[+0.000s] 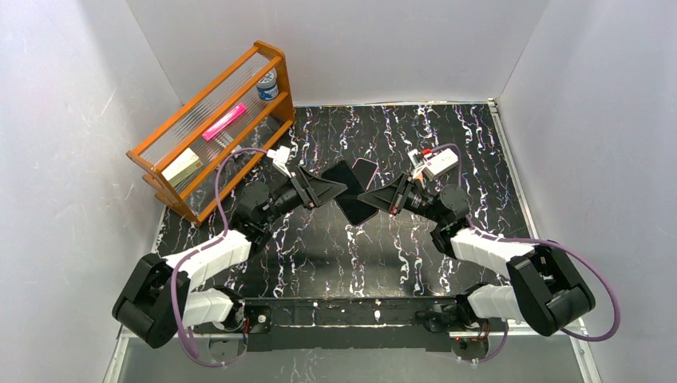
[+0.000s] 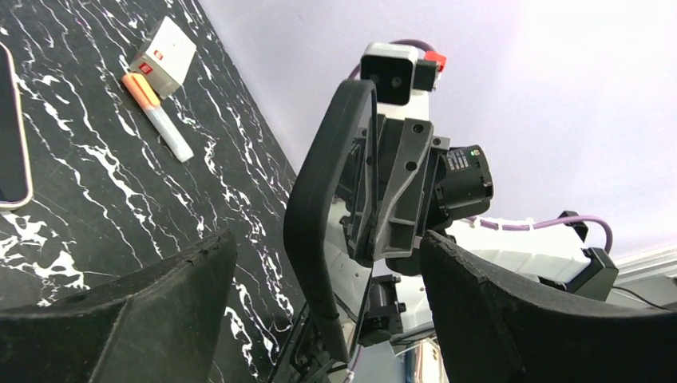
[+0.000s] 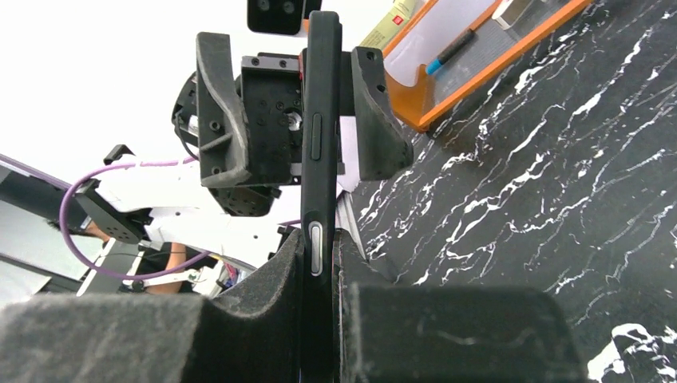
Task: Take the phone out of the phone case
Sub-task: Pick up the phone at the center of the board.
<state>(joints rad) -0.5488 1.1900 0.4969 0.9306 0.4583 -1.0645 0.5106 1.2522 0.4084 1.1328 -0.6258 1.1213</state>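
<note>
A black phone case (image 1: 352, 201) is held up flat between the two arms, above the table. My right gripper (image 1: 377, 198) is shut on its near end; the right wrist view shows the case (image 3: 319, 120) pinched between the pads (image 3: 319, 251), side buttons showing. My left gripper (image 1: 329, 191) is open, and its fingers stand wide on either side of the case's edge (image 2: 315, 207) without touching it. A dark phone with a pale pink rim (image 1: 366, 168) lies flat on the table just behind the case. It also shows in the left wrist view (image 2: 11, 136).
An orange wooden rack (image 1: 209, 132) stands at the back left and holds a pink item, a can and a box. A white box (image 2: 164, 54) and an orange-capped marker (image 2: 156, 116) lie at the back right of the black marbled table (image 1: 335, 255).
</note>
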